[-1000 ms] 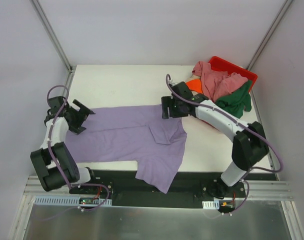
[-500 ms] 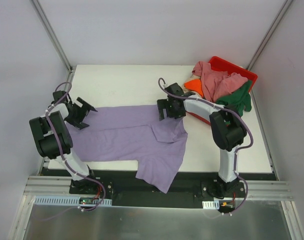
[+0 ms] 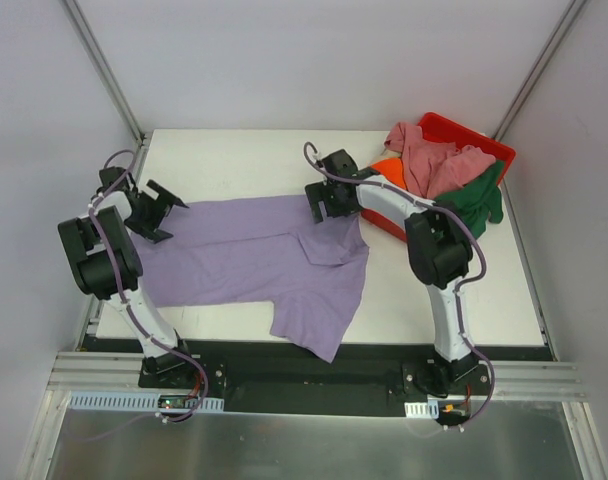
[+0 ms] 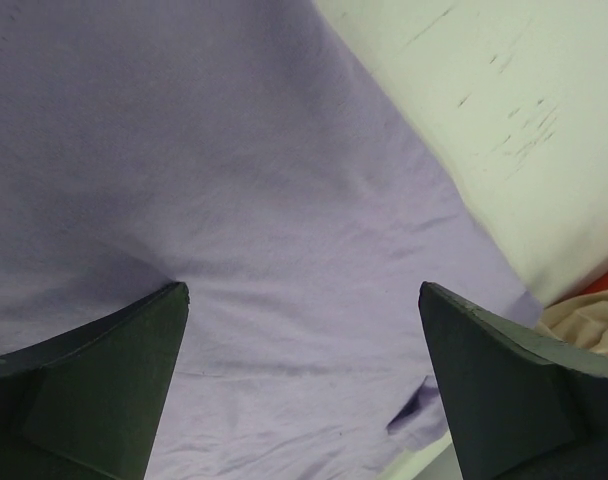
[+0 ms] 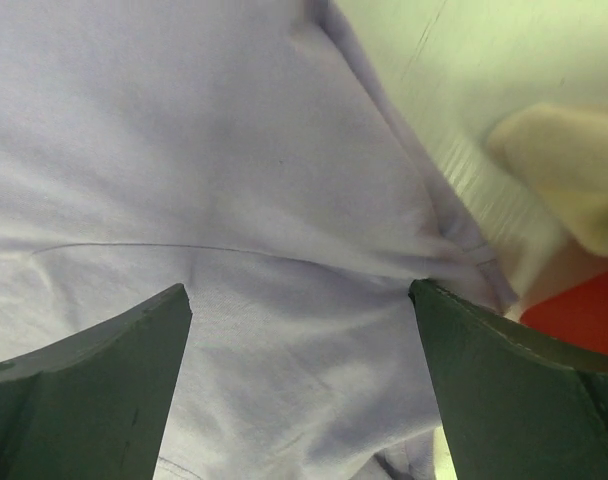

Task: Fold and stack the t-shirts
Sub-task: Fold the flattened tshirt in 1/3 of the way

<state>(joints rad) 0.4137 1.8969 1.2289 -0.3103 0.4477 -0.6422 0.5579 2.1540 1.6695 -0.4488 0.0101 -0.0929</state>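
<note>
Two end effectors, the left gripper and the right gripper, stand with jaws wide apart, holding nothing. We see the lavender t-shirt spread out at centre frame between them.

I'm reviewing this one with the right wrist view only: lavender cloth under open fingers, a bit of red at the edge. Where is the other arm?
Observer: The left gripper hovers open over the left end of the same lavender t-shirt, near the table's left edge.
Operator: Is that shirt folded?
Observer: Partly. It lies mostly spread across the table, with its far side folded over towards the middle and a corner hanging past the near edge.
Operator: And the red thing?
Observer: That is a red bin at the far right corner, with a pink t-shirt, a green t-shirt and an orange t-shirt heaped in and over it.
</note>
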